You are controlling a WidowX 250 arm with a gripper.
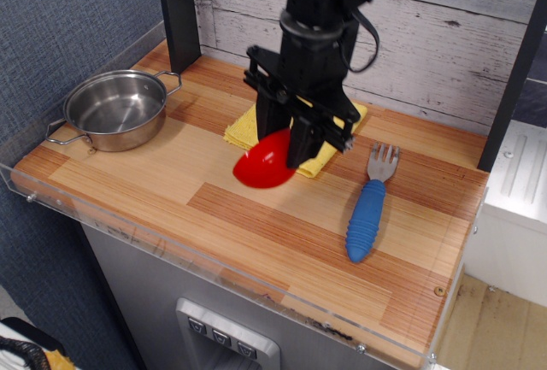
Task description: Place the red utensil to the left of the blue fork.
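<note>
The red bowl (pixel 263 165) is glossy and tilted, held by its rim in my black gripper (pixel 289 149). It hangs low over the wooden counter, just in front of the yellow cloth (pixel 240 129). The gripper is shut on the bowl's rim. The blue fork (pixel 368 213) lies flat to the right, blue ribbed handle toward the front, silver tines toward the back wall. The bowl is left of the fork, with a gap of bare wood between them. I cannot tell whether the bowl touches the counter.
A steel pot (pixel 115 109) with two handles stands at the left end of the counter. A clear acrylic lip (pixel 171 246) runs along the front edge. A black post (pixel 178 11) rises at the back left. The arm hides much of the cloth.
</note>
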